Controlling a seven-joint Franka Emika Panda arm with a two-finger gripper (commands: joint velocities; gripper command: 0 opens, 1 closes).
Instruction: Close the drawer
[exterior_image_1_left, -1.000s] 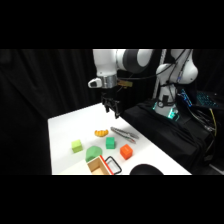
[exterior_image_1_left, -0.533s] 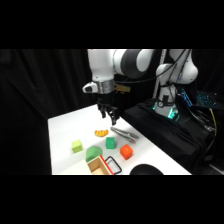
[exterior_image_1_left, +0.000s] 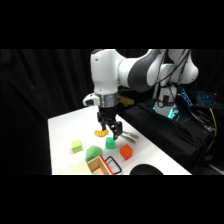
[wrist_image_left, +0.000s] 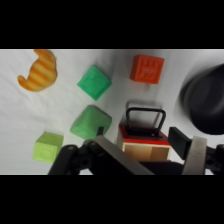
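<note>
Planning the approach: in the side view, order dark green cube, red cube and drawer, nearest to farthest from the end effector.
1. Dark green cube, just below the end effector.
2. Red cube, toward picture's right.
3. Drawer, at the front edge.

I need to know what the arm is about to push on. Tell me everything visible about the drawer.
The drawer is a small tan box that looks like wood, with a red-orange front edge and a black rectangular loop handle sticking out from that front. It sits on the white table near its front edge, handle toward the orange-red cube. A green rounded block lies close beside it; whether they touch is unclear. The gripper hangs above, not touching it.
</note>
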